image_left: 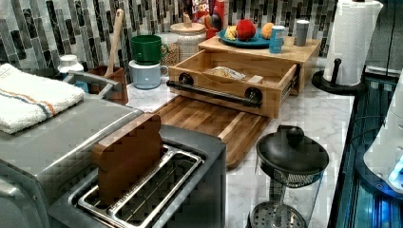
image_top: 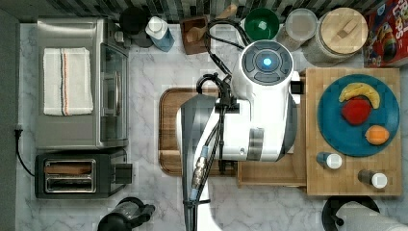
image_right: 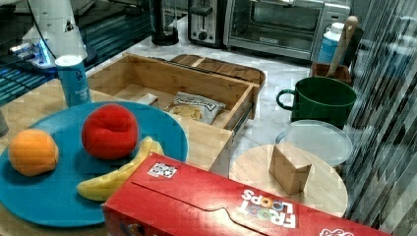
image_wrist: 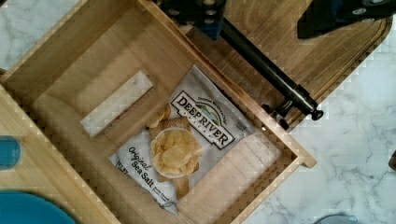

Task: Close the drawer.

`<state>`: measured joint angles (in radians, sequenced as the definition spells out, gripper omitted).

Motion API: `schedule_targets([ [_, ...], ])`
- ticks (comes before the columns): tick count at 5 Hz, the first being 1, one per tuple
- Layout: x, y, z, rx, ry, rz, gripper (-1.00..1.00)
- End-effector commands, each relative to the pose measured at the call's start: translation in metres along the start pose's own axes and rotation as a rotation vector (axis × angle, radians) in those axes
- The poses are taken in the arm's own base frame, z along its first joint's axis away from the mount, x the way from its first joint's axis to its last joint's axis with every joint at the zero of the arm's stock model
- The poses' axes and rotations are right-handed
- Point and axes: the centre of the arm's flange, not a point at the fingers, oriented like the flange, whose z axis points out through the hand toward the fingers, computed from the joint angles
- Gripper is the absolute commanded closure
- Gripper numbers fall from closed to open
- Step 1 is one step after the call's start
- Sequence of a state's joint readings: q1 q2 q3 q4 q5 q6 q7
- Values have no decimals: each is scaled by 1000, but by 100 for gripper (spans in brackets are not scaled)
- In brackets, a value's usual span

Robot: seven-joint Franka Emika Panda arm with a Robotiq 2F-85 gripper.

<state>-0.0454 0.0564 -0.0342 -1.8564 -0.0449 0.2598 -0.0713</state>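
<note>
The drawer (image_left: 228,71) stands pulled out at upper centre of the left view, chip bag (image_wrist: 187,140) inside. The tool (image_wrist: 261,14) hangs above the black bar handle (image_wrist: 266,70), presumably to push; it's partly open.

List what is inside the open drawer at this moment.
The drawer holds a Deep River chip bag lying flat and a pale rectangular block beside it, apart. Whatever lies beneath the bag is covered, and the drawer's innermost end stays tucked under the butcher-block top.

Light-wood drawer (image_left: 223,78), matt black handle (image_left: 214,92)
</note>
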Motion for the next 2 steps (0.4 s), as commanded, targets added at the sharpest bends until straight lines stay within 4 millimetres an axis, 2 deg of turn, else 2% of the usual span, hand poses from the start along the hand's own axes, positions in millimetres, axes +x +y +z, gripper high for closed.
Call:
schedule_targets([
  [1, 4, 2, 5, -6, -7, -7, 100],
  [2, 2, 14, 10, 21, -26, -48, -100],
])
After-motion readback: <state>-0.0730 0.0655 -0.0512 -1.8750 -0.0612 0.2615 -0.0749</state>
